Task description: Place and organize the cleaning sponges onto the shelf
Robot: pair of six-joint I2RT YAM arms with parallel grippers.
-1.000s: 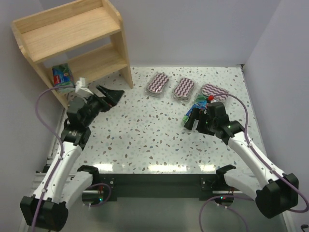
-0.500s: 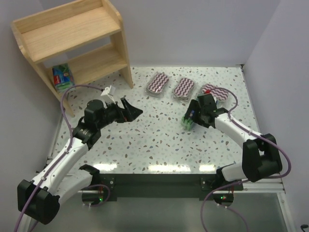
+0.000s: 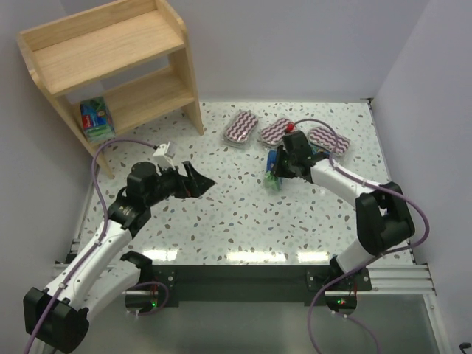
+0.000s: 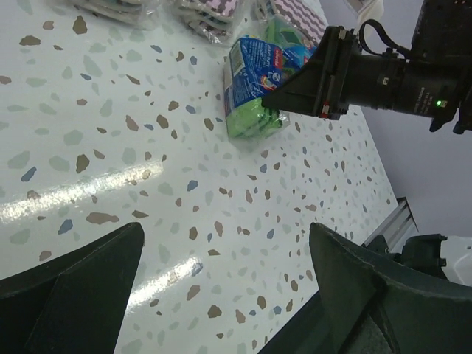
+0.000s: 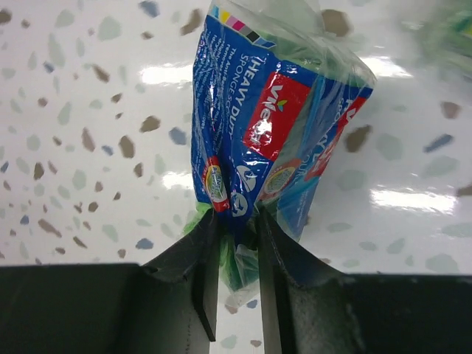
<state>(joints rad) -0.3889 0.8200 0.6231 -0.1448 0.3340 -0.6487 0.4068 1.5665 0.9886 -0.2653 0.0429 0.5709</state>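
My right gripper (image 3: 278, 168) is shut on a green-blue sponge pack with a red label (image 5: 274, 122), pinching its wrapped lower end near the table's middle right; the same pack (image 4: 253, 87) shows in the left wrist view, with the right gripper (image 4: 295, 94) on it. Three maroon zigzag sponge packs (image 3: 241, 127) (image 3: 273, 132) (image 3: 329, 140) lie in a row behind it. Another green-blue pack (image 3: 96, 119) sits on the wooden shelf's (image 3: 110, 44) bottom tier. My left gripper (image 3: 198, 179) hovers open over bare table, left of centre, holding nothing (image 4: 227, 234).
The shelf stands in the far left corner against the wall. A further green pack (image 5: 451, 28) lies just beyond the held one, close to the zigzag packs. Cables trail from both arms. White walls close the table at the back and right.
The right gripper closed on the green-blue pack and carried it left and farther back. The left arm swung away from the shelf toward the table's middle, still open.
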